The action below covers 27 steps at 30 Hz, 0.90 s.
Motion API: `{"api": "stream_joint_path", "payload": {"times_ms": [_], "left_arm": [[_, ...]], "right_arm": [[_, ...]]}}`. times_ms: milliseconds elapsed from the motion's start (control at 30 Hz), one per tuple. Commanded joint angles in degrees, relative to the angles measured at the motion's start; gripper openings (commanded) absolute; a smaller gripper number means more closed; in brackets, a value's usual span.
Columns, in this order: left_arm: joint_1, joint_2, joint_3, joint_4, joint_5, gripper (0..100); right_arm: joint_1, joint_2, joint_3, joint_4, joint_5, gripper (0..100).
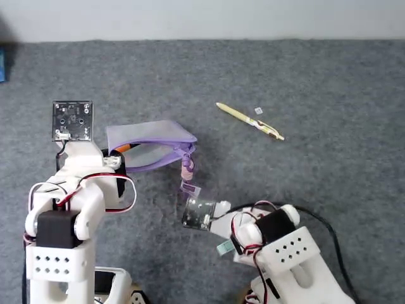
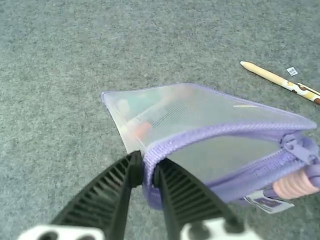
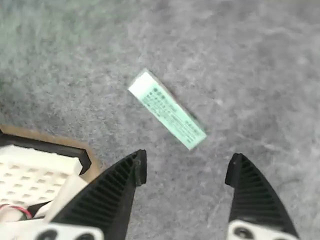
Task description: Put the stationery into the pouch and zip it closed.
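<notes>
Gripping the rim of the partly filled, unzipped lilac mesh pouch [image 2: 210, 120], the left pincer [image 2: 146, 165] is steadying it while the spread right pincer [image 3: 188, 157] is hovering over a pale-green rectangular eraser [image 3: 167, 110]; a yellow plastic pen [image 1: 250, 120] is lying unloaded well beyond both.

Grey, felt-like table cover [image 1: 316, 76], with a pale wall strip [image 1: 202, 19] beyond

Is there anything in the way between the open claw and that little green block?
No, nothing visible. The right gripper hangs open right over the green block, with just bare carpet between them. The pouch and the pen lie farther off on the table.
</notes>
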Motion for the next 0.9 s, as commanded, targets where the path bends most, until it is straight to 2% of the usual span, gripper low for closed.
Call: {"api": "stream_joint_path", "payload": {"times_ms": [0, 433, 667, 867], "left_arm": [[0.18, 0.09, -0.75, -1.05, -0.53, 1], [0.18, 0.26, -0.75, -1.05, -0.62, 1], [0.18, 0.44, -0.40, -2.29, -1.93, 1], [0.18, 0.26, -0.31, -2.02, -1.93, 1]], "right_arm": [[0.48, -0.75, 3.08, -2.77, 3.87, 25.0], [0.48, -0.31, 13.71, -20.53, 11.69, 24.9], [-5.93, -0.22, 16.62, -25.01, 8.62, 24.8], [-6.90, -0.22, 19.78, -28.70, 7.65, 24.4]]}}
